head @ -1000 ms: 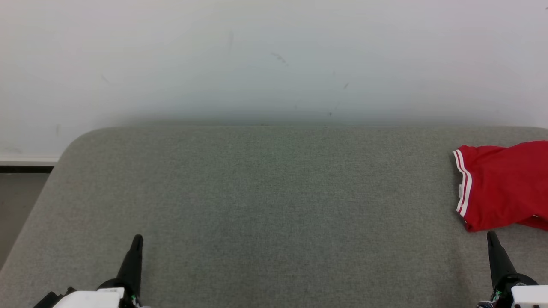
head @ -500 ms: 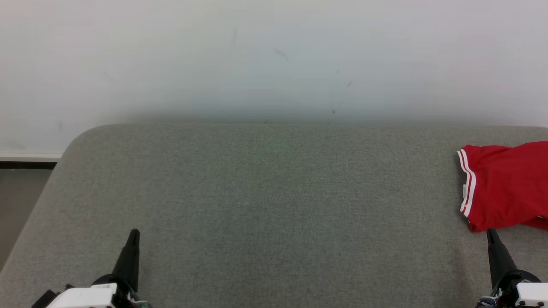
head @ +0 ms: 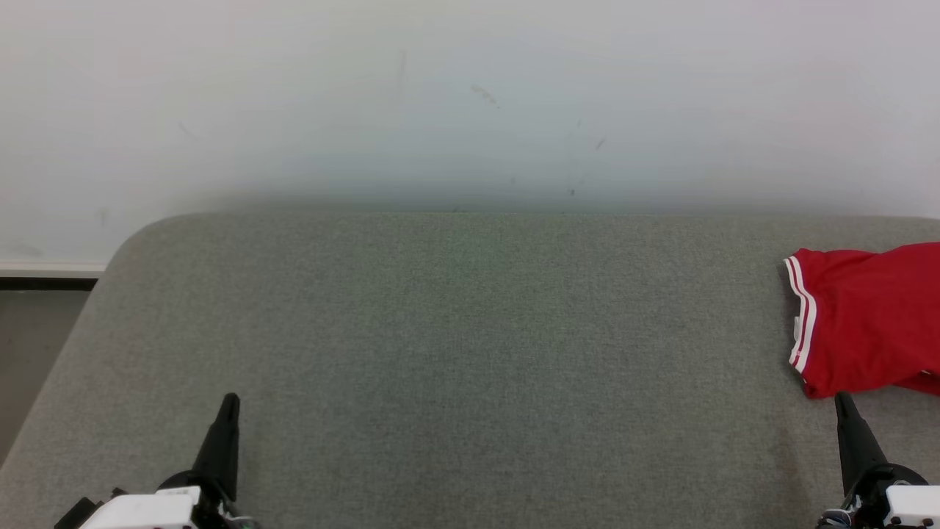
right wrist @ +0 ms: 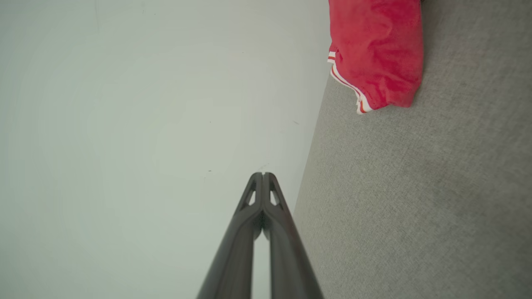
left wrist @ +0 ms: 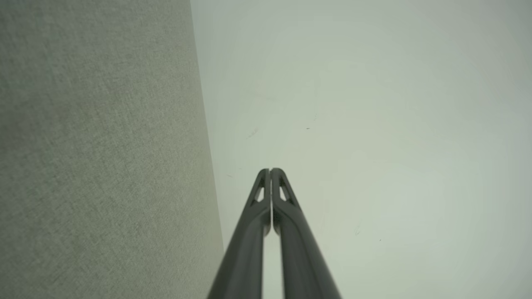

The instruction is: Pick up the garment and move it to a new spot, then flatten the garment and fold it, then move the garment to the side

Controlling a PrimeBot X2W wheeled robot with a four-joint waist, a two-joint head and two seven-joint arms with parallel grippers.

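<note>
My right gripper (head: 842,400) is closed all the way. In the right wrist view its two dark fingers (right wrist: 249,232) meet at the tips, and it holds nothing and touches nothing. The red garment (head: 870,323) lies on the grey fabric-covered table (head: 470,330) just ahead of this hand. Its white-striped hem (head: 800,316) faces away toward my left side, and the rest of the cloth runs off to my right. From the wrist, the garment (right wrist: 378,54) sits ahead of my fingertips and apart from them, rumpled rather than flat.

My left gripper (head: 229,402) is closed the same way. The left wrist view shows its fingers (left wrist: 286,232) pressed together at the tips with nothing between them. The garment is well apart from this hand, far to its right across bare grey fabric. Both hands point toward the pale wall (head: 470,95) beyond the table's far edge.
</note>
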